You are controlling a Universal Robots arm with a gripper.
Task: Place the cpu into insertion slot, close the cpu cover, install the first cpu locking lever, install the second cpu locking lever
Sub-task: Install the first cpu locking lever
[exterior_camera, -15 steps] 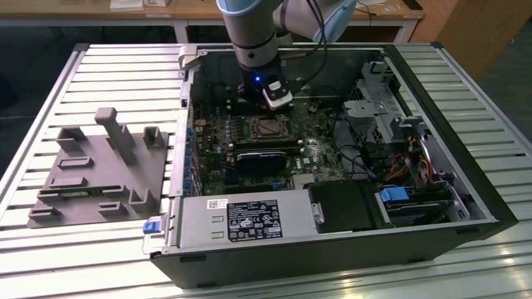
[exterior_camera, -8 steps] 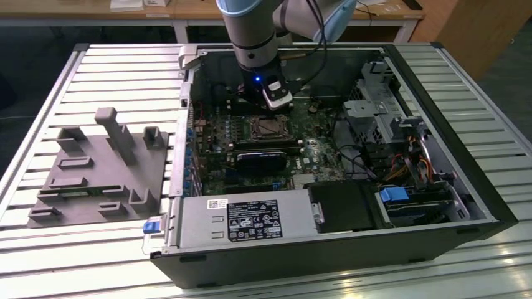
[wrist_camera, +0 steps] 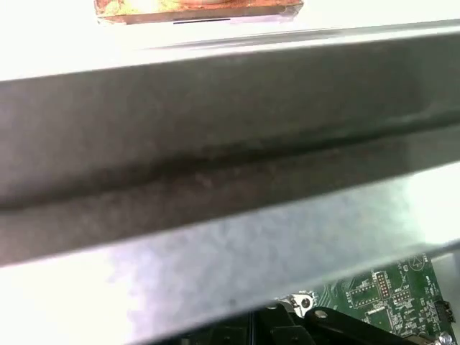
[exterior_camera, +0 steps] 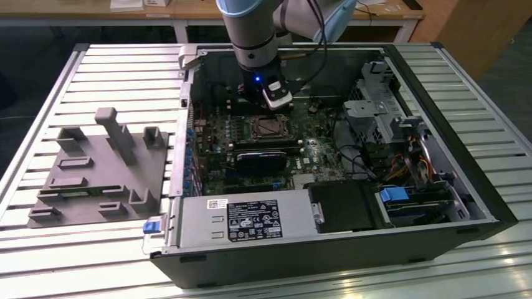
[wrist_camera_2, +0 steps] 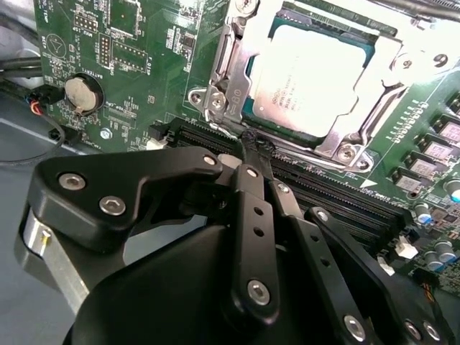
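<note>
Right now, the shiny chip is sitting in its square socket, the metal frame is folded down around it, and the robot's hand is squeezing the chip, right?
Not quite. In the second wrist view, the cpu does sit in the insertion slot with the cpu cover down around it, but the hand isn't squeezing it. Its fingertips are shut together beside the socket's edge, holding nothing.

Sat in the insertion slot (wrist_camera_2: pixel 237 108), the cpu (wrist_camera_2: pixel 309 75), with the cpu cover (wrist_camera_2: pixel 392 57) closed over its edges. Hung just beside the slot, over the memory slots (wrist_camera_2: pixel 338 190), the gripper (wrist_camera_2: pixel 253 147), fingertips seemingly together.
</note>
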